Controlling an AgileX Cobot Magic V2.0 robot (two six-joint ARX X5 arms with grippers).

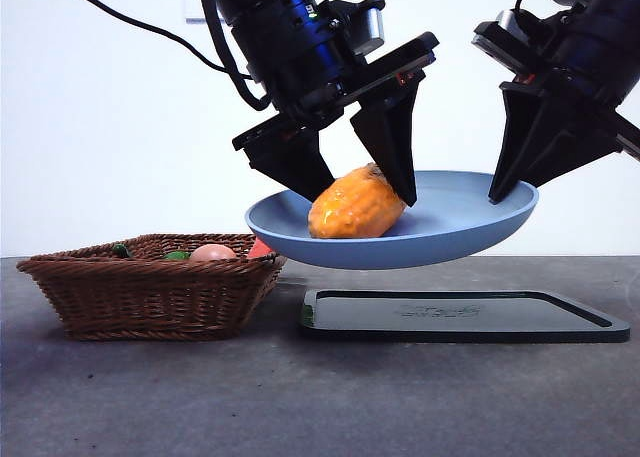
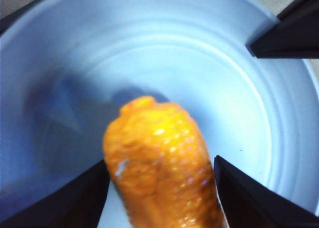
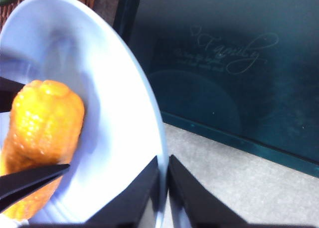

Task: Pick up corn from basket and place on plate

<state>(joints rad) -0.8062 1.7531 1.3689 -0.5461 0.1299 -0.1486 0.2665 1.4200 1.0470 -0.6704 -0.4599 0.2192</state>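
Looking across the table, I see the plate (image 1: pixel 455 227) lifted clear of the black tray (image 1: pixel 465 315), hanging in the air above it. My right gripper (image 1: pixel 505 189) has it by the rim on the side away from the basket (image 1: pixel 150 295); in the right wrist view the two jaws are pinched narrow with the plate's edge (image 3: pixel 124 128) between them. The plate sits slightly tilted.

My left gripper (image 1: pixel 360 192) reaches down over the plate from above, on the basket side. The corn (image 1: pixel 355 205) lies in the plate, its far end pointing toward the plate's middle. In the left wrist view the jaws stand one on each side of the corn (image 2: pixel 159 163), close against its flanks; I cannot tell whether they press on it or stand just off it. The cob's blunt tip casts a shadow on the plate's floor (image 2: pixel 209 78). The right wrist view also shows the corn (image 3: pixel 42 128) resting on the plate's inner slope, with a dark jaw tip of the left gripper crossing in front of it.

The basket stands on the table beside the tray, its near rim just under the plate's edge. A peach-coloured egg (image 1: pixel 212 252), something red and bits of green show above its rim.
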